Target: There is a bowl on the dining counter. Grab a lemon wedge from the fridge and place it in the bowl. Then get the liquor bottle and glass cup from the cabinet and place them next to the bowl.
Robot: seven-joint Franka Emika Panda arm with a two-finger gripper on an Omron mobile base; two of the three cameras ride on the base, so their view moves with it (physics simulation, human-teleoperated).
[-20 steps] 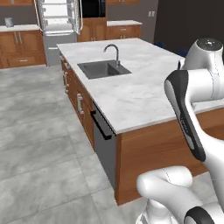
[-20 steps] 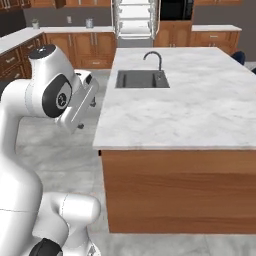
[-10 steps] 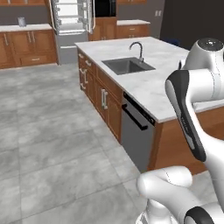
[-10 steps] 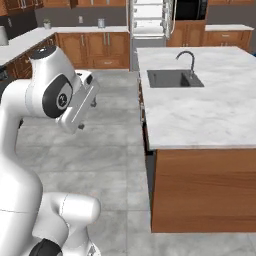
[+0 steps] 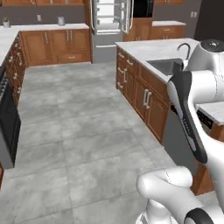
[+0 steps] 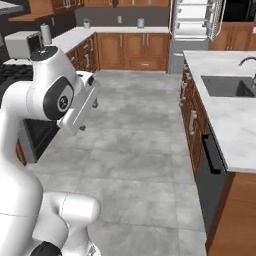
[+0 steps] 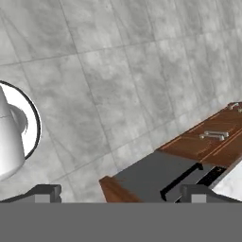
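Base now turned — fridge [image 5: 108, 26] open beyond dining counter [image 5: 151, 52].

The fridge [image 5: 109, 26] stands at the far wall between reddish-brown cupboards, grey, with its upper doors swung open on pale, lit shelves; it shows too in the right base view [image 6: 192, 25]. The dining surface [image 6: 227, 120], white veined marble on a reddish-brown base, carries a sunken sink and dark faucet, and extends toward the fridge [image 5: 148, 50].

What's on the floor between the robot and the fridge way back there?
Nothing sits there. In the left base view, bare grey floor tiles run to the fridge, whose doors are open. The dining counter runs along the right.
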